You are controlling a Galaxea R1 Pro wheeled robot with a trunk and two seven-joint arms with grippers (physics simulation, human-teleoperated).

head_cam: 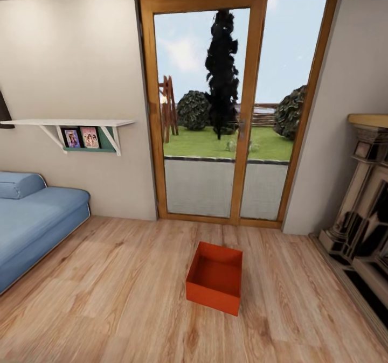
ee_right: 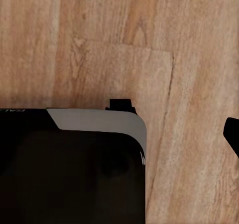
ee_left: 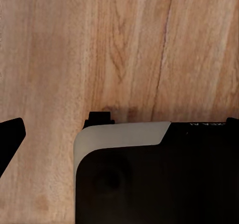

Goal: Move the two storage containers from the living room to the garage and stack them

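The robot's in the living room, wood floor (head_cam: 108, 298) everywhere, big glass door (head_cam: 237, 110) ahead, blue sofa (head_cam: 32, 217) at the left, fireplace (head_cam: 361, 207) at the right. One orange bin (head_cam: 214, 278) sits on the planks in front of the door, open side up, nothing holding it. Both wrist cameras look down at planks and the robot's dark base, so can't tell how either set of jaws stands. Probable risk: driving in too close and nudging the bin away.
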